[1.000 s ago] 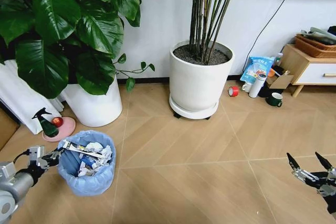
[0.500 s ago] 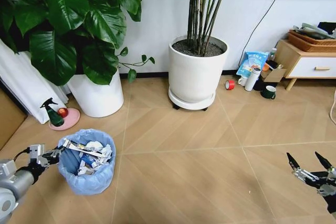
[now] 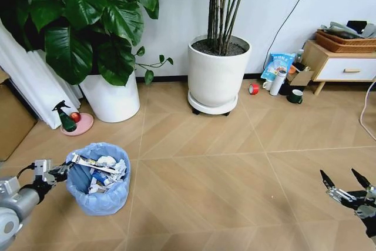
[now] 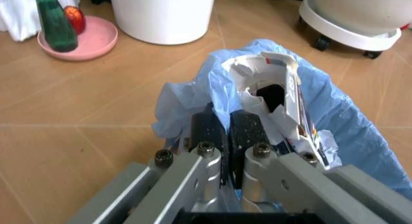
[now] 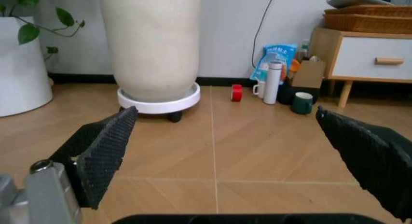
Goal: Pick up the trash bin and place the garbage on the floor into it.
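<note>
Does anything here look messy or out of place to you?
One thing: a long white snack wrapper lies askew across the rim of the small round bin lined with a crinkled light-blue bag, poking out over its heaped paper wads. The left pincer is shut on the bag's edge. The right pincer hangs open.

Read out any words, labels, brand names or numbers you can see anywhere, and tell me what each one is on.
None can be read.
Blue-and-white bag by the cabinet: print too small to read.
Torn carton in the trash bin: red and dark marks along its edge, too blurred to read.
Long wrapper across the bin: print too small to read.
</note>
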